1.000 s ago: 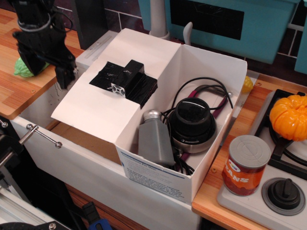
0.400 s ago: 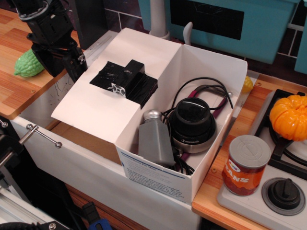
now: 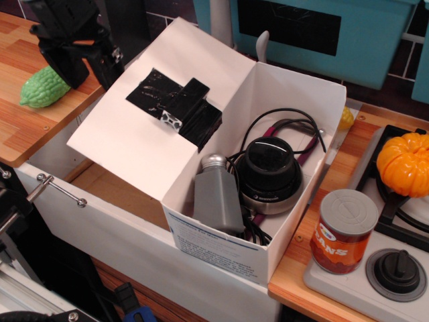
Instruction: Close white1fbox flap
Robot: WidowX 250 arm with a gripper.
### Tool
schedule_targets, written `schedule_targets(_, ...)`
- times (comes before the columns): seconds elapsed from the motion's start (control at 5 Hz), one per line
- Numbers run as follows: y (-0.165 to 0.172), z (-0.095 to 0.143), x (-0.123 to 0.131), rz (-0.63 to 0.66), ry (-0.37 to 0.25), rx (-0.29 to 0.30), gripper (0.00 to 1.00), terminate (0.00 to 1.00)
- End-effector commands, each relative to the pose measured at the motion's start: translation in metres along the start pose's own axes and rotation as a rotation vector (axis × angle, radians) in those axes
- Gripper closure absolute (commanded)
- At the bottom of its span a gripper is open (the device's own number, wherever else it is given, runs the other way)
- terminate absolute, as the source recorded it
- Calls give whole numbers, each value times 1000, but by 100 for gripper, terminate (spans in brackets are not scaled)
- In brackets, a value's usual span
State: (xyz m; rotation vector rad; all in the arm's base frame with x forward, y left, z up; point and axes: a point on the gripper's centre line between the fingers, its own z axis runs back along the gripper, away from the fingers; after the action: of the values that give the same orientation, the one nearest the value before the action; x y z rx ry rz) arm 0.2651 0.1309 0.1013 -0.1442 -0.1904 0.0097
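The white1fbox [image 3: 221, 251] stands open in the sink basin, its blue-edged label facing front. Inside are a grey bottle [image 3: 216, 194], a black dome device [image 3: 268, 176] and cables. The flap [image 3: 127, 144], with black tape patches [image 3: 175, 104] on its upper face, is hinged on the box's left long edge and tilts up and outward to the left. My black gripper [image 3: 87, 74] is at the top left, against the flap's outer left edge. Its jaws look spread apart and hold nothing.
A green bumpy vegetable [image 3: 41, 87] lies on the wooden counter at left. A can [image 3: 343, 231], an orange pumpkin [image 3: 404, 163] and a stove knob [image 3: 395, 268] are at right. A metal bar [image 3: 57, 189] sticks out at the sink's front left. A faucet [image 3: 221, 23] stands behind the box.
My gripper has moved up and to the right along the flap's edge. The flap has lifted from lying low to a steeper upward tilt.
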Motion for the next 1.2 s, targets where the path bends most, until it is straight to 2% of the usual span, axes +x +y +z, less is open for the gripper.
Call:
schedule_targets(0.0,-47,48,19,-38,-33,99,0,0)
schedule_targets(0.2,-78,64,25,-41,-19,191,0,0)
schedule_targets(0.4,-101,72,24,3,3,225,0,0)
schedule_targets(0.6,-135,68,27,72,-17,253,0,0)
schedule_targets(0.8,-149,46,25,92,-89,293,0,0)
schedule_targets(1.0,-171,20,35,140,-146,260,0,0)
